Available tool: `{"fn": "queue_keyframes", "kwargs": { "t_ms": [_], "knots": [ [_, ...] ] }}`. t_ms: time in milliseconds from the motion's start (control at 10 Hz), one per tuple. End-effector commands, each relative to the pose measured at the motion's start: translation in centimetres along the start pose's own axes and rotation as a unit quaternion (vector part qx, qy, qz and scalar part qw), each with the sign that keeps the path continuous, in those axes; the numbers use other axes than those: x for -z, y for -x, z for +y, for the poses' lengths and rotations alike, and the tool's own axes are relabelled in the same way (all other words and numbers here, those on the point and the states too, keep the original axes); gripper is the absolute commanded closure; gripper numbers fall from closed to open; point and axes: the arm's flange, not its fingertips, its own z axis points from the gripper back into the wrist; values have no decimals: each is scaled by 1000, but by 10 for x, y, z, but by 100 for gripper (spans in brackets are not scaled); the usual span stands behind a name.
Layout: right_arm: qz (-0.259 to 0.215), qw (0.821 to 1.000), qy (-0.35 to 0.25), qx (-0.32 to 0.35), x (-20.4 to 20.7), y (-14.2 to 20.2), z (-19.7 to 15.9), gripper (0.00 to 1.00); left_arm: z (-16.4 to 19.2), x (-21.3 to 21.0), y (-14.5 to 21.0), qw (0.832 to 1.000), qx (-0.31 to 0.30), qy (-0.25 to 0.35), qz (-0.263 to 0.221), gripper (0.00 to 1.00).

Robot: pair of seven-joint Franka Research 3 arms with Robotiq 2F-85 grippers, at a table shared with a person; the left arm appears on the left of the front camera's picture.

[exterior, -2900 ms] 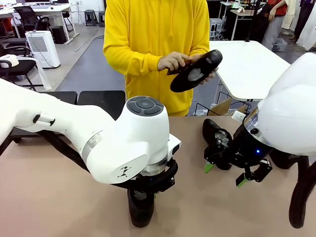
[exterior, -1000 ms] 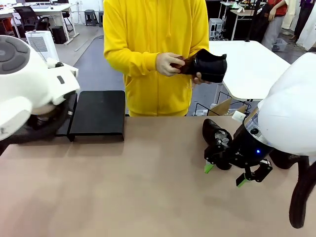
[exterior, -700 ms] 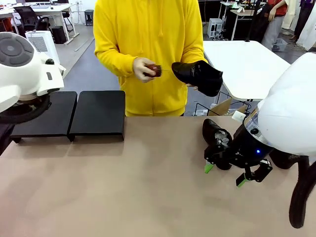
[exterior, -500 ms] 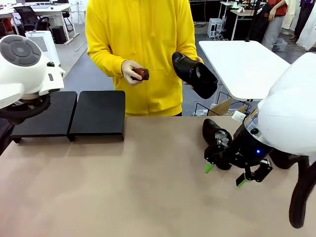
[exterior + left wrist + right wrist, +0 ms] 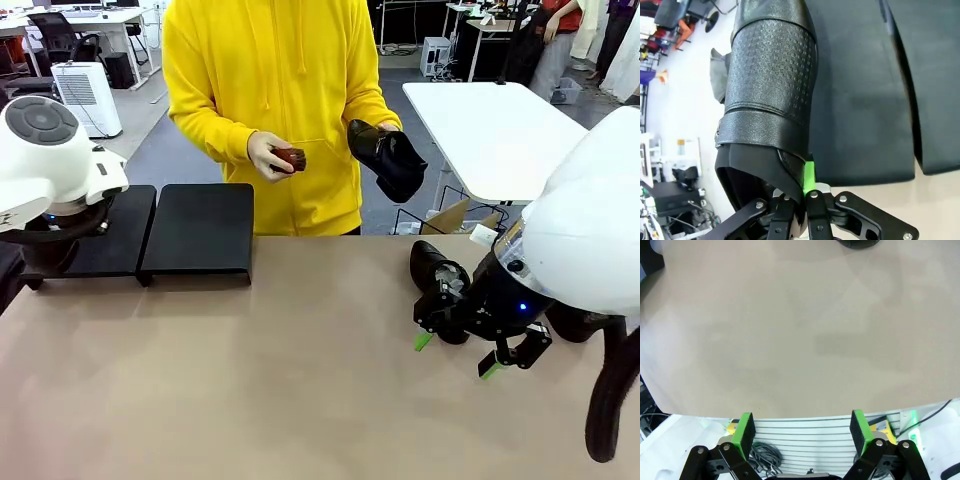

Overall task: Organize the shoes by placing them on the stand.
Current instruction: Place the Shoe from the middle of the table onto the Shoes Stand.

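- Shoe clamped by its heel collar in left gripper, fingers pinched shut on it.
- It hangs over left panel of stand, far left of table; cannot tell if sole touches.
- Right gripper wide open, holding nothing, low over table at right.
- Second shoe on table just behind it.
- Person at far side holds third shoe and small brown object.

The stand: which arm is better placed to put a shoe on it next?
Left: the left gripper is shut on a shoe over the stand; the right gripper is open and empty.
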Motion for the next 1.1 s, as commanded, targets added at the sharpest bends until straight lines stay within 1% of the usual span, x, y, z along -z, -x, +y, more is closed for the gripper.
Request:
{"fn": "queue_keyframes", "kwargs": {
  "t_ms": [0,300,700,800,1000],
  "knots": [
    [-2,1000,4,-7,-1,-2,-1,0,9,-1,-9,999,-29,-22,-27,100],
    [-2,1000,4,-7,-1,-2,-1,0,17,19,-17,998,-51,-17,-38,100],
    [-2,1000,4,-7,-1,-2,-1,0,20,40,-19,998,-63,-12,-24,100],
    [-2,1000,4,-7,-1,-2,-1,0,22,43,-19,997,-69,-14,-22,87],
    [-2,1000,4,-7,-1,-2,-1,0,26,43,-16,996,-79,-12,-30,48]
  ]
}}
